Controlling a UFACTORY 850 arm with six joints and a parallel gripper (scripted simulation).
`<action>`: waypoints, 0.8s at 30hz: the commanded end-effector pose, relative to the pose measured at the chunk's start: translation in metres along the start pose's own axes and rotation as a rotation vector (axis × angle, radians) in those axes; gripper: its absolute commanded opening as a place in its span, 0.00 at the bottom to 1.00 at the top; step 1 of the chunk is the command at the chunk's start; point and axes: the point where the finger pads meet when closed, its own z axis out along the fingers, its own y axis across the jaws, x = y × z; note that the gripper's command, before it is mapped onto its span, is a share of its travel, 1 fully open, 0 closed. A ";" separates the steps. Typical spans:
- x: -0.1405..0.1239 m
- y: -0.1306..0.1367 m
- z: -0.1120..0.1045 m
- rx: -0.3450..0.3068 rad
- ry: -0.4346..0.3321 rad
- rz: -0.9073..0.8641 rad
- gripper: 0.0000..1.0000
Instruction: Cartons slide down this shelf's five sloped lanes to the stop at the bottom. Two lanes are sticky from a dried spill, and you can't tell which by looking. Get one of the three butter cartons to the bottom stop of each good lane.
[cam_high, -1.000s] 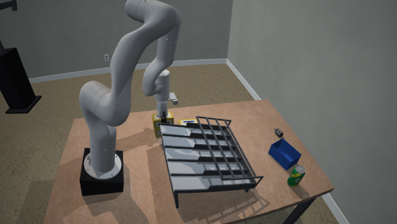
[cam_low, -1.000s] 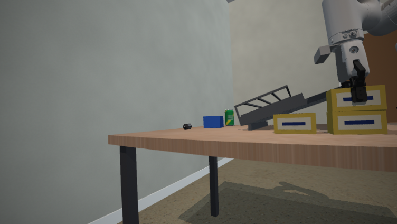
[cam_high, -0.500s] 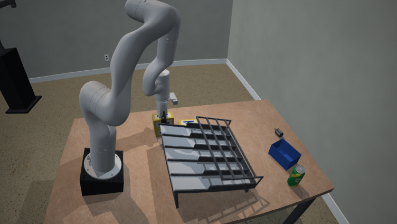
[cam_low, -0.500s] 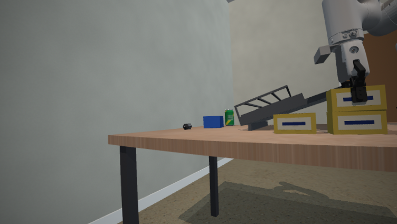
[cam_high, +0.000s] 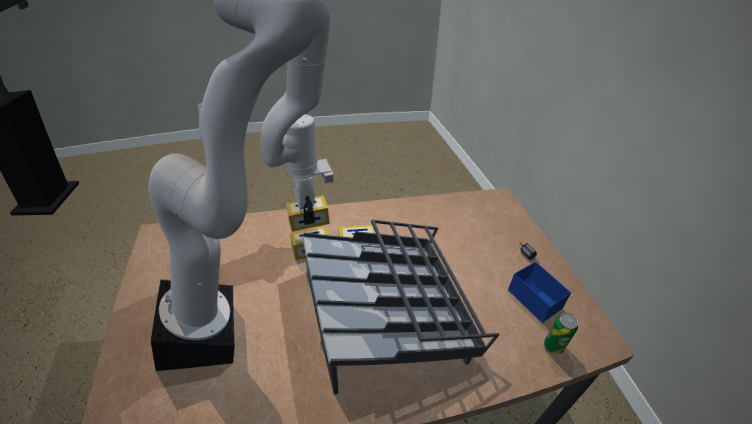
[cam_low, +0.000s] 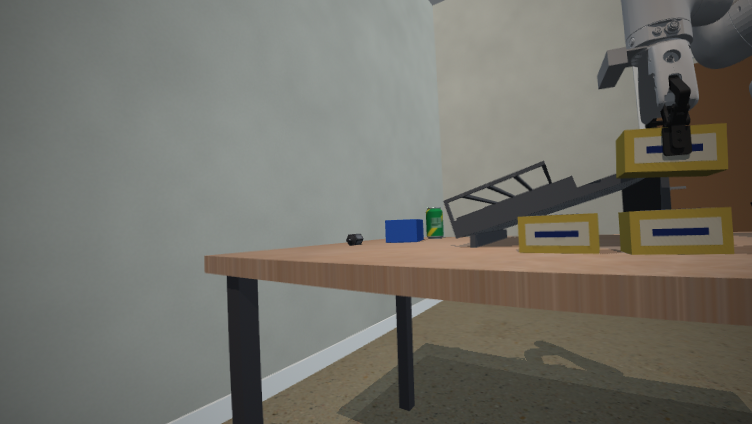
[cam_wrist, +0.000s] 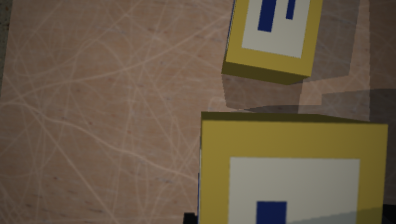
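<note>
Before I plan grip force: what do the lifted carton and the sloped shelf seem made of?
Lifted carton in the claw: likely matte printed cardboard, with flat yellow faces and sharp edges. Sloped shelf: probably dark painted metal, with thin rigid bars and smooth grey lane floors.

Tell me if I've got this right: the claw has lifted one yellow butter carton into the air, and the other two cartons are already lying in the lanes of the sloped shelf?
Not quite. The gripper does hold one butter carton in the air, but the other two cartons rest on the table beside the shelf, not in its lanes. The exterior view shows this.
</note>
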 end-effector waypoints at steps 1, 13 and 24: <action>0.001 0.000 -0.046 -0.024 -0.027 -0.002 0.00; 0.001 -0.002 -0.116 -0.025 -0.027 0.060 0.00; 0.002 -0.003 -0.145 -0.025 -0.027 0.060 0.00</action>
